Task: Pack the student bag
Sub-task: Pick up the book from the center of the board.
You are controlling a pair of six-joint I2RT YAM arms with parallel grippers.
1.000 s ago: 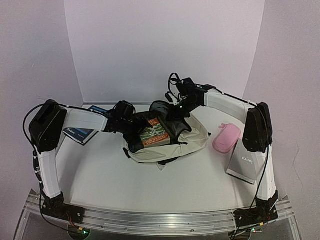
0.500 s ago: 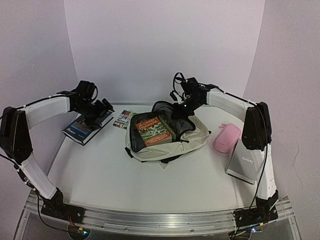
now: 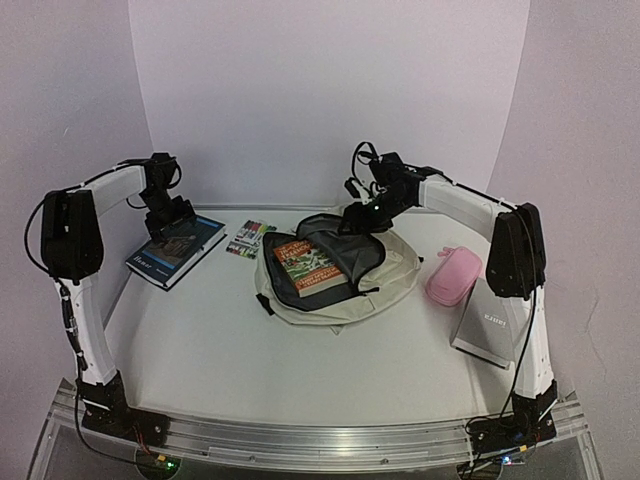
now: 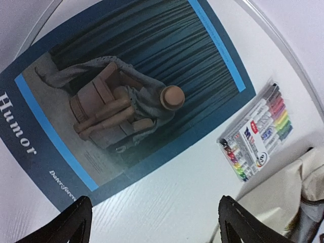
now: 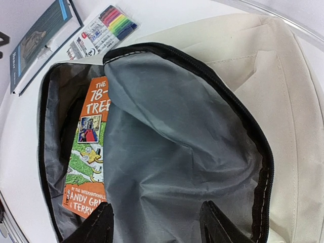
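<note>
The cream student bag (image 3: 395,275) lies unzipped mid-table, its grey lining (image 5: 172,152) showing. Inside it lies an orange book (image 3: 308,265), also visible in the right wrist view (image 5: 88,152). My right gripper (image 3: 360,218) hovers at the bag's far rim, open, with its fingers above the lining (image 5: 157,228) and holding nothing. Over at the far left, my left gripper (image 3: 165,215) hangs open just above a blue book (image 4: 126,91) titled "Humor". Its fingertips straddle bare table near the book's edge (image 4: 157,228).
A pack of coloured markers (image 3: 250,238) lies between the blue book and the bag. On the right, a pink pencil case (image 3: 453,275) sits next to a silver-grey box (image 3: 490,325). Walls close in at the back and sides.
My left arm swung away from the bag to the blue book at the far left. The right gripper opened and let go of the bag's flap, which sagged down.
</note>
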